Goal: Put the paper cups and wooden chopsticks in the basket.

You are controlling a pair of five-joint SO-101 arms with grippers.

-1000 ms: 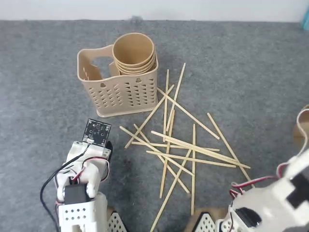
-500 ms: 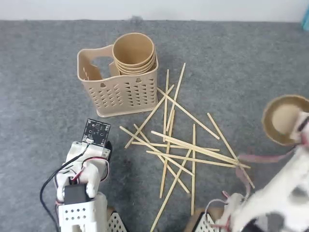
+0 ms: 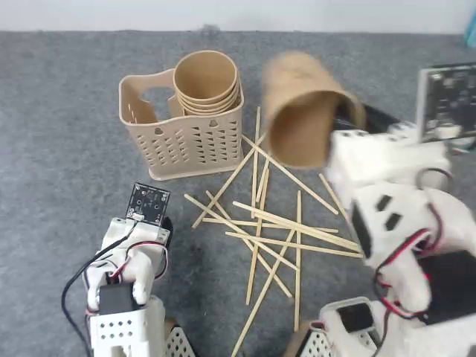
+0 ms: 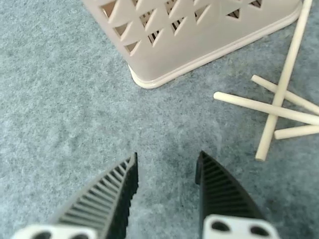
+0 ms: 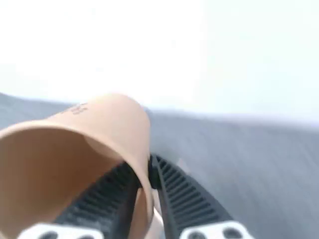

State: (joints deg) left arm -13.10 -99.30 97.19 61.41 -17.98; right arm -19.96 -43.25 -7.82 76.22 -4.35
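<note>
Right wrist view, right gripper (image 5: 149, 164)?
— Pinched on the paper cup (image 5: 75, 154) wall. High view: cup upper centre, tipped, above chopsticks (image 3: 297, 260); basket (image 3: 186, 145) upper left holds stacked cups (image 3: 206, 74).
— Left gripper (image 4: 167, 172)?
— Parted, holding nothing, near basket.

A stack of cups (image 3: 206, 76) fills the right side of the basket (image 3: 182, 145); the left side has room. Sticks (image 3: 277, 223) lie crossed on the mat (image 3: 67, 163) right of the basket. Only mat lies between the left gripper (image 4: 168, 157) and the basket.
</note>
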